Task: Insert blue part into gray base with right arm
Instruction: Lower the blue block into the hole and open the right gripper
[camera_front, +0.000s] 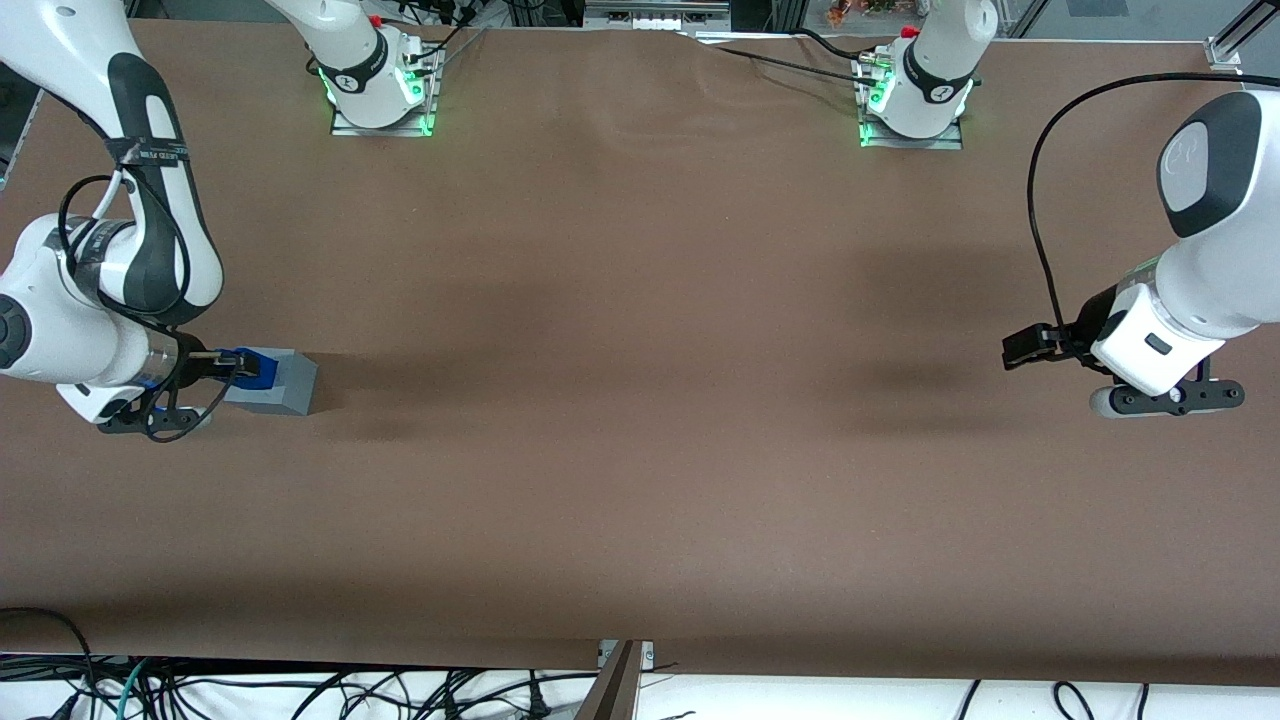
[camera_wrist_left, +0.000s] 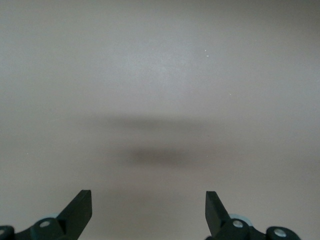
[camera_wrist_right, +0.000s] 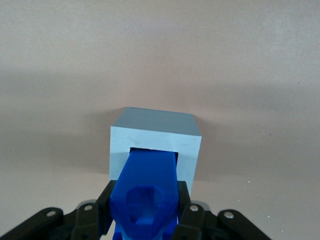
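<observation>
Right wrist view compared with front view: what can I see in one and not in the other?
Only the right wrist view shows the square recess of the gray base with the blue part's end entering it, held between the fingers of the gripper.

Only the front view shows the right arm, the brown table as a whole, and that the base stands at the working arm's end of the table.

Both show the gripper shut on the blue part at the gray base, which rests on the table.

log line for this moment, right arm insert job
phase: inserting | gripper: shut on blue part | blue part: tip in gray base recess | base: on table, working arm's end
</observation>
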